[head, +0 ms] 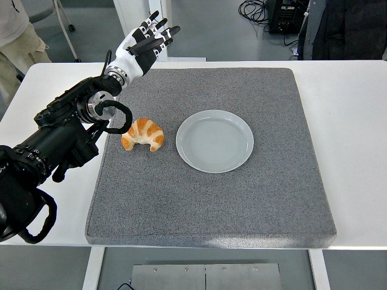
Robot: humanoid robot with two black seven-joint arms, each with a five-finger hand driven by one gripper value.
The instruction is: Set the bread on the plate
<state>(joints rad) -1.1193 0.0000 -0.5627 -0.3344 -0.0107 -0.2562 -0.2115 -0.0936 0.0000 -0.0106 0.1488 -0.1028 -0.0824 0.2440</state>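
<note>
A golden croissant (143, 134) lies on the grey mat (211, 199), just left of an empty pale grey plate (214, 141). My left hand (147, 41) is raised above the mat's far left corner, well behind the croissant, with its fingers spread and holding nothing. The left arm (66, 130) stretches in from the lower left edge, its forearm passing close to the croissant's left side. The right arm is out of view.
The mat covers most of the white table (351, 121). A person's leg (21, 42) shows at the top left, and a dark jacket hangs over a chair at the top right beside cables on the floor.
</note>
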